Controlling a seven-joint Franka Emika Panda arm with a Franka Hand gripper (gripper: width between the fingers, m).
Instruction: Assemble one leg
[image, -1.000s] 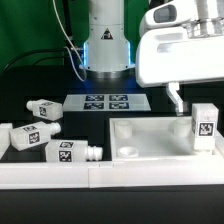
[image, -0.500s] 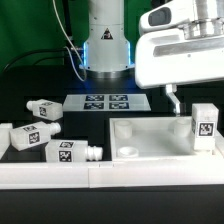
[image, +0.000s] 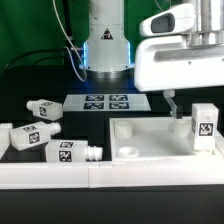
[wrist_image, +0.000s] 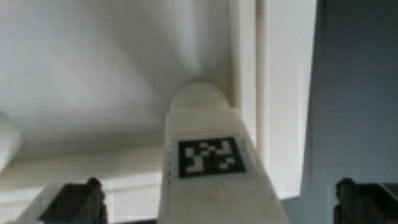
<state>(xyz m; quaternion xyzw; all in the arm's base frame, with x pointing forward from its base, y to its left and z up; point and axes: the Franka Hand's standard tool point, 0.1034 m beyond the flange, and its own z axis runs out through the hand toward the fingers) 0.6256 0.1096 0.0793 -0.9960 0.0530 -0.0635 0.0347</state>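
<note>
One leg (image: 205, 126), a small white block with a square tag, stands upright at the corner of the white tray-like top (image: 150, 150) on the exterior view's right. My gripper (image: 200, 100) hangs just above it, with one dark finger (image: 170, 101) showing to its left. In the wrist view the leg (wrist_image: 210, 150) runs between my two fingertips (wrist_image: 79, 201). The gripper (wrist_image: 222, 205) is open and wide of the leg on both sides. Three more legs (image: 42, 108), (image: 28, 135), (image: 70, 151) lie on the table at the exterior view's left.
The marker board (image: 105, 101) lies flat in front of the arm's base (image: 105, 50). A white wall (image: 110, 180) runs along the near edge of the table. A round corner hole (image: 127, 153) shows in the top.
My gripper has come down a little and drifted slightly to the exterior view's left. The upright leg has stayed where it stands. The lying legs have not moved.
</note>
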